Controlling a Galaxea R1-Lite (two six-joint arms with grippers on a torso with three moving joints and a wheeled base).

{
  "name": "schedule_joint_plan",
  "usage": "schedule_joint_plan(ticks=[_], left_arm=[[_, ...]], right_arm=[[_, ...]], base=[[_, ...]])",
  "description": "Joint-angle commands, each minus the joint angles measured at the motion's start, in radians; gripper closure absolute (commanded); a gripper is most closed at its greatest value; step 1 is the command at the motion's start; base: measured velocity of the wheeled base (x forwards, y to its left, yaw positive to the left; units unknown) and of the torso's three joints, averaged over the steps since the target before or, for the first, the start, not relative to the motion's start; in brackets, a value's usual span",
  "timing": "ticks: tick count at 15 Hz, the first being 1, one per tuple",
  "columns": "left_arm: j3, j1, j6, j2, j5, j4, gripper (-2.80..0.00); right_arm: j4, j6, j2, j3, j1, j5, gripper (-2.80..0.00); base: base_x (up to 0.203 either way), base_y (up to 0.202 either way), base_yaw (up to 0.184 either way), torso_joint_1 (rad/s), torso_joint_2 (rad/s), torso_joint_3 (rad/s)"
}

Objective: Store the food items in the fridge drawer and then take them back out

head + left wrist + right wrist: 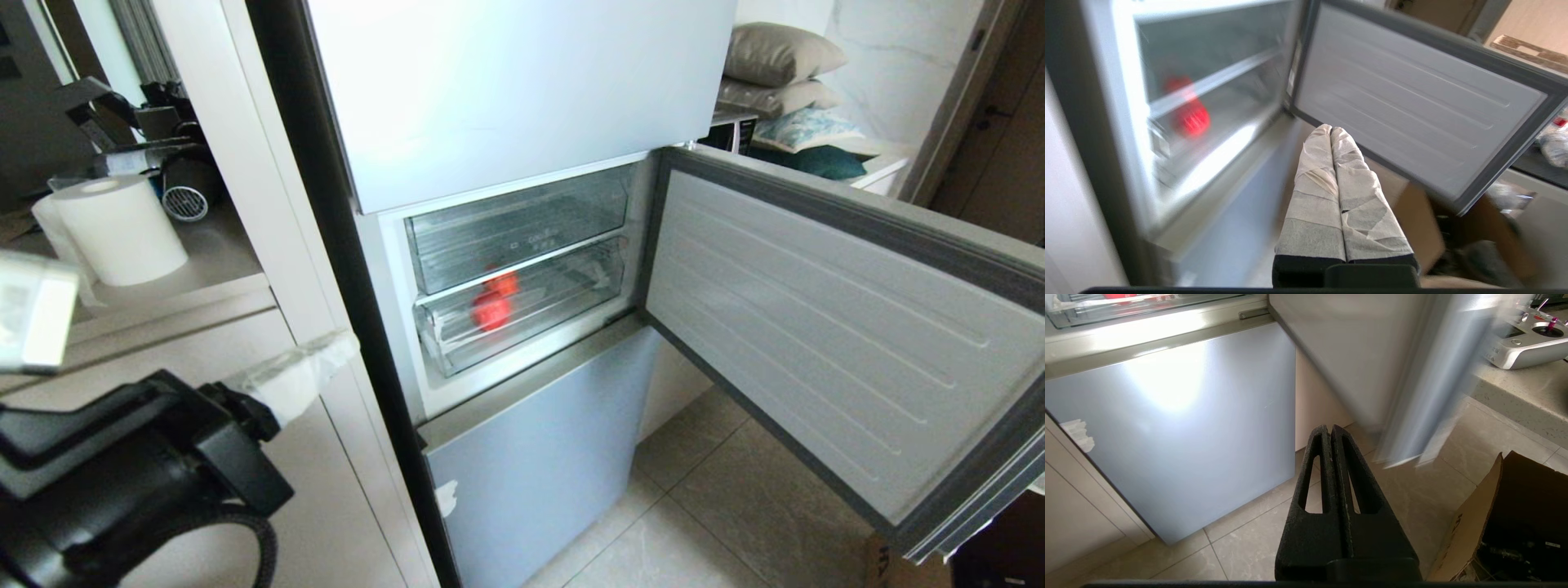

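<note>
Fridge [522,98]: its middle compartment stood exposed, the door [833,327] swung wide to the robot's right
Fridge drawer [531,314]: the lower of 2 clear drawers, pushed in flush under the taller upper drawer [518,229]; its plastic looked stiff and smooth, likely slippery to a pinch, so the thick front lip was probably the best place to hook and pull
Left gripper [1331,130]: it hung in front of the fridge, low and to the left of the compartment, its 2 tape-wrapped fingers [1314,204] pressed together and holding nothing; the tape wrapping should give some friction on the plastic
Right gripper [1329,428]: parked low, pointing at the floor tiles before the bottom door [1171,428], its black fingers closed together and empty
Food items [492,310]: 2 orange-red round fruits or vegetables sat inside the fridge drawer toward its left half, seen blurred through the clear front, with one just above the other
Handling judgement: they seemed light and somewhat soft-skinned, apt to roll on the drawer bottom and to bruise under a hard squeeze; a gentle grip across the widest part of each, from above once the drawer was out, looked safest
</note>
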Motion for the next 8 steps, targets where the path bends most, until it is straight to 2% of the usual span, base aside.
schedule_joint_plan(ticks=[1, 4, 6, 8], left_arm=[[-0.095, 0.012, 0.029, -0.192, 0.001, 0.240, 0.00], [-0.221, 0.063, 0.083, -0.347, 0.001, 0.683, 0.00], [-0.200, 0.110, 0.160, -0.454, 0.003, 0.838, 0.00], [-0.159, 0.202, 0.209, -0.519, 0.003, 0.902, 0.00]], right_arm=[[0.001, 0.000, 0.000, 0.001, 0.000, 0.000, 0.00], [0.001, 0.000, 0.000, -0.001, 0.000, 0.000, 0.00], [0.001, 0.000, 0.000, -0.001, 0.000, 0.000, 0.00], [0.001, 0.000, 0.000, 0.000, 0.000, 0.000, 0.00]], base=[[0.000, 0.000, 0.000, 0.000, 0.00, 0.000], [0.000, 0.000, 0.000, 0.000, 0.00, 0.000], [0.000, 0.000, 0.000, 0.000, 0.00, 0.000], [0.000, 0.000, 0.000, 0.000, 0.00, 0.000]])
